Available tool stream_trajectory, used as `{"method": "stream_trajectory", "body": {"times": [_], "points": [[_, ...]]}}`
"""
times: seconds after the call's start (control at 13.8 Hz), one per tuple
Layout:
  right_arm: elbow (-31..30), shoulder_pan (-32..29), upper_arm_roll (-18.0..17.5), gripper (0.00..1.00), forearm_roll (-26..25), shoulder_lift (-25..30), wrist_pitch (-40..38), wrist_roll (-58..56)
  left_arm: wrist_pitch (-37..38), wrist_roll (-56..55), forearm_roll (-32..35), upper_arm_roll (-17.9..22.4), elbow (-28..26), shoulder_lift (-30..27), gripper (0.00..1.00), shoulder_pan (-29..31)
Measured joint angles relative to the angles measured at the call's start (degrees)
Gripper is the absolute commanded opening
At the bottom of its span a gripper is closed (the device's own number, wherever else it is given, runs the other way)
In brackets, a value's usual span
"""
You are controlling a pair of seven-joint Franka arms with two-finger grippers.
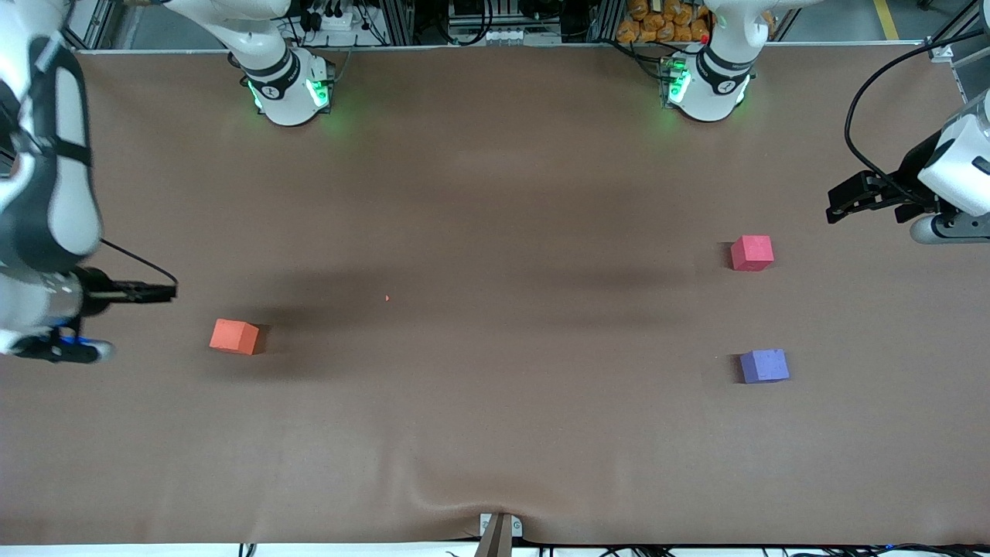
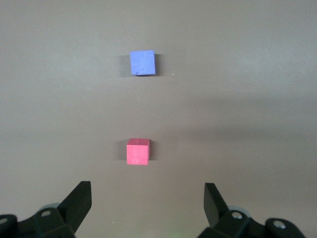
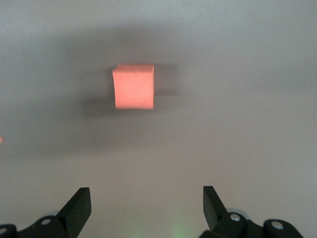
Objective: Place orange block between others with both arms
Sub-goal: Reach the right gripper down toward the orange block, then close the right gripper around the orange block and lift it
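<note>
The orange block (image 1: pixel 234 336) (image 3: pixel 133 86) lies on the brown table toward the right arm's end. Toward the left arm's end sit the others: a pinkish-red cube (image 1: pixel 752 253) (image 2: pixel 137 151) and, nearer the front camera, a purple-blue cube (image 1: pixel 764 366) (image 2: pixel 142 63), with a bare gap between them. My right gripper (image 1: pixel 164 292) (image 3: pixel 147 194) hovers open and empty over the table beside the orange block. My left gripper (image 1: pixel 841 203) (image 2: pixel 147 192) hangs open and empty over the table's end beside the pinkish-red cube.
The brown cloth (image 1: pixel 495 193) covers the whole table, with a raised fold (image 1: pixel 456 499) near the front edge by a small mount (image 1: pixel 499 532). A tiny red speck (image 1: pixel 387 297) lies mid-table. The arms' green-lit bases (image 1: pixel 290 89) (image 1: pixel 708 85) stand along the back edge.
</note>
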State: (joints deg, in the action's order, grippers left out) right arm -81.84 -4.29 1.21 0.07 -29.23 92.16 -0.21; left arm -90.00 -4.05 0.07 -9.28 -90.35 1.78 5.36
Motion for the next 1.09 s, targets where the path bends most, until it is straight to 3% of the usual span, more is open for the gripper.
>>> {"method": "stream_trajectory", "body": {"times": [0.36, 1.09], "points": [[-9.14, 1.29, -0.02, 1.00, 0.00, -3.46, 20.17, 0.02, 0.00, 0.00, 0.00, 0.01, -0.06, 0.05, 1.00, 0.01], [-10.20, 1.34, -0.04, 1.00, 2.19, -9.75, 25.94, 0.06, 0.00, 0.00, 0.00, 0.01, -0.10, 0.20, 1.00, 0.02]]}}
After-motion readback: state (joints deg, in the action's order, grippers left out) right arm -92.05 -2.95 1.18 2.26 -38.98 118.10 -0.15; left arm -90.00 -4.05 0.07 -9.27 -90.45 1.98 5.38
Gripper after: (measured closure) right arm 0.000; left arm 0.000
